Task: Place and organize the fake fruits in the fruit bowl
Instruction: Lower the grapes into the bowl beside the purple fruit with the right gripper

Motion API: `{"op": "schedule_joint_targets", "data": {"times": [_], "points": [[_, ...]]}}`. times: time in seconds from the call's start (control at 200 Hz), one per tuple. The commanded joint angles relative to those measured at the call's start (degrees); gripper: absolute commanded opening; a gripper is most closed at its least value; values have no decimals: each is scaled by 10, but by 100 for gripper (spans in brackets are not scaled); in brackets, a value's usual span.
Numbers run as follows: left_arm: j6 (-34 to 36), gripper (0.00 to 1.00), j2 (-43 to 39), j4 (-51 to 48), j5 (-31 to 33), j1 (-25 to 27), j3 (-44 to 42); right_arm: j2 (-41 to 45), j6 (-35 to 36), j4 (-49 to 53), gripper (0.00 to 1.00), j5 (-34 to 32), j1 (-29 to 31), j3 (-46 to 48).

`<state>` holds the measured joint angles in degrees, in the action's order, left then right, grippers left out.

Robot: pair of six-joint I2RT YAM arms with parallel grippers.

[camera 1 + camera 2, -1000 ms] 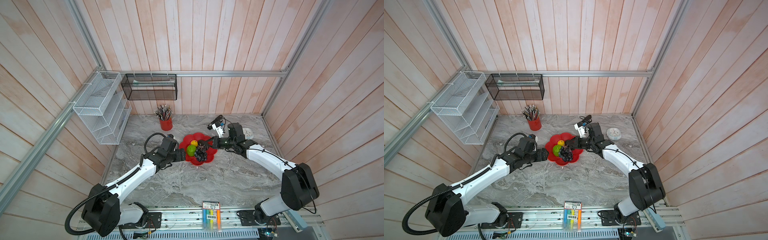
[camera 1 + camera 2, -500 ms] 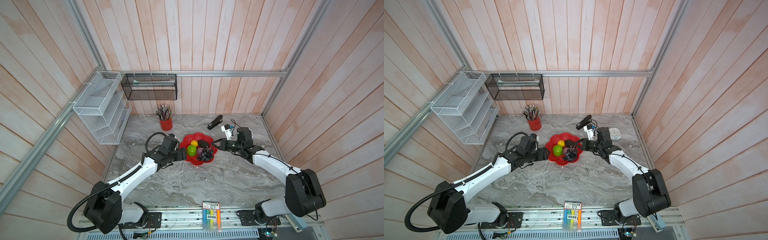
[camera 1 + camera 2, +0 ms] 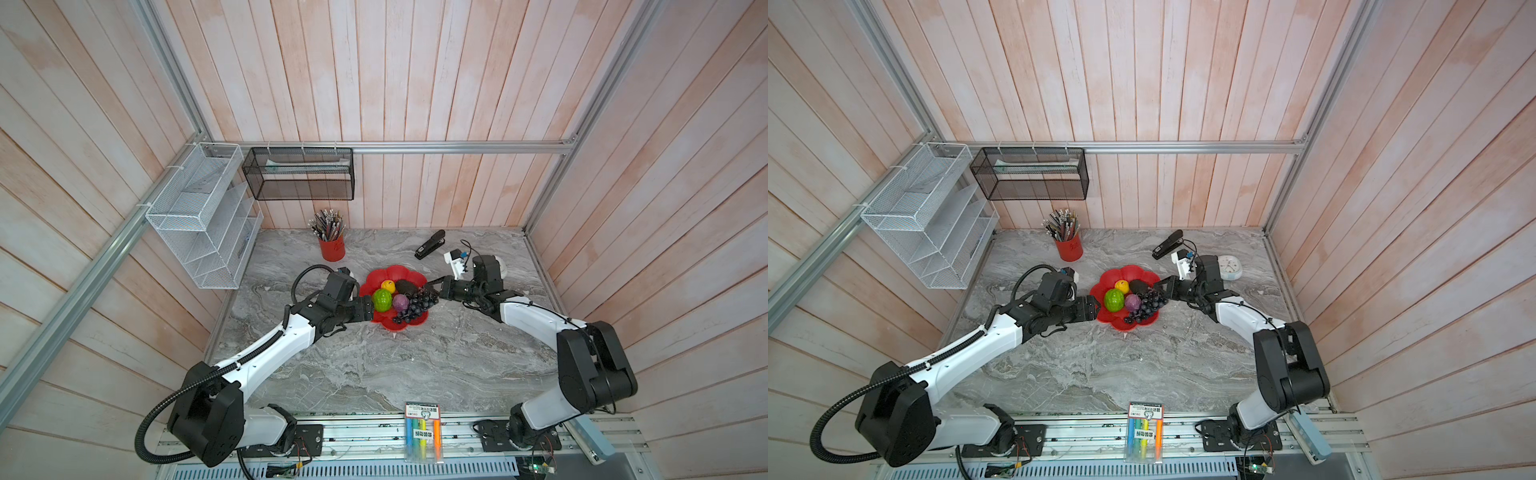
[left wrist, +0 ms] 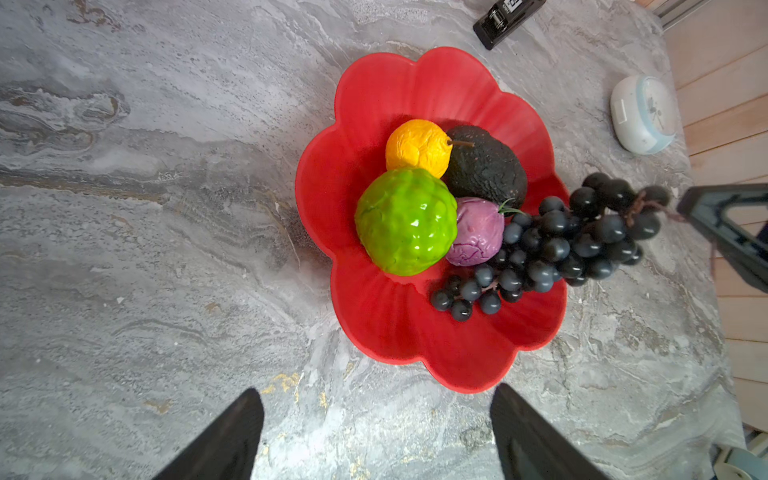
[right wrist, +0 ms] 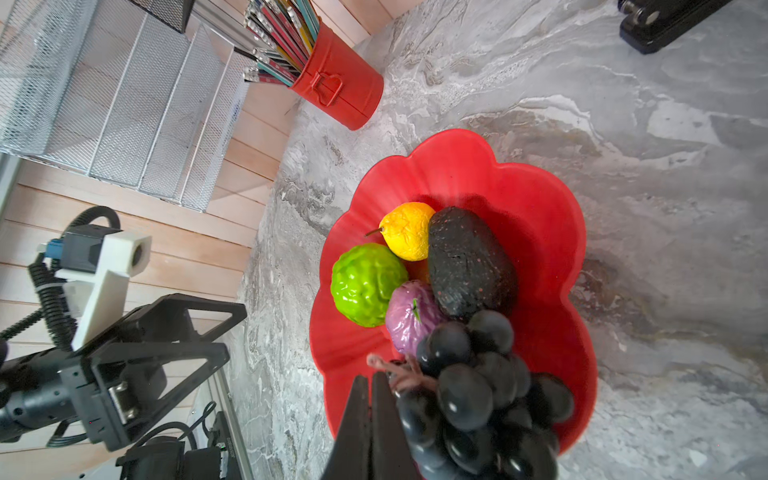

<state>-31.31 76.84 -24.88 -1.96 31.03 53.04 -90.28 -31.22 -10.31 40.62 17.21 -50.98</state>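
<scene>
Bowl (image 3: 395, 273) mid-table (image 3: 395, 365). Marble is bare on its near side, with cup (image 3: 331, 248) and stapler (image 3: 430, 245) behind. Four fruits (image 3: 382, 300) sit inside; grapes (image 3: 415, 305) spill over the right rim. Arms low, reaching in from both sides: right pincer (image 5: 369, 386) clamped on the grape stem, left pincer (image 3: 366, 309) jaws apart, empty, at the left rim.

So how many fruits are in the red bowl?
5: orange fruit and avocado at the back, green fruit and purple fruit nearer, grape bunch overhanging the bowl rim. None seem hidden.
</scene>
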Motion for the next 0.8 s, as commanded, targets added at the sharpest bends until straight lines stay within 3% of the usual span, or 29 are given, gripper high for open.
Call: {"op": "schedule_joint_targets", "data": {"times": [0.0, 0.345, 0.49, 0.635, 0.7, 0.795], "points": [[-1, 88, 4, -10, -8, 0, 15, -20, 28, -4, 0, 10, -2, -32], [2, 88, 12, -4, -16, 1, 14, -84, 54, 13, 0, 22, -2, -82], [3, 88, 14, -8, -19, 2, 17, -94, 100, 78, 26, 5, -1, -121], [-1, 88, 6, -14, -11, 2, 14, -33, 127, 113, 47, -45, -1, -113], [-1, 88, 2, -18, -6, 3, 12, -3, 137, 130, 52, -75, -2, -103], [-1, 88, -5, -22, 1, 3, 8, 31, 140, 140, 52, -118, -1, -75]]}}
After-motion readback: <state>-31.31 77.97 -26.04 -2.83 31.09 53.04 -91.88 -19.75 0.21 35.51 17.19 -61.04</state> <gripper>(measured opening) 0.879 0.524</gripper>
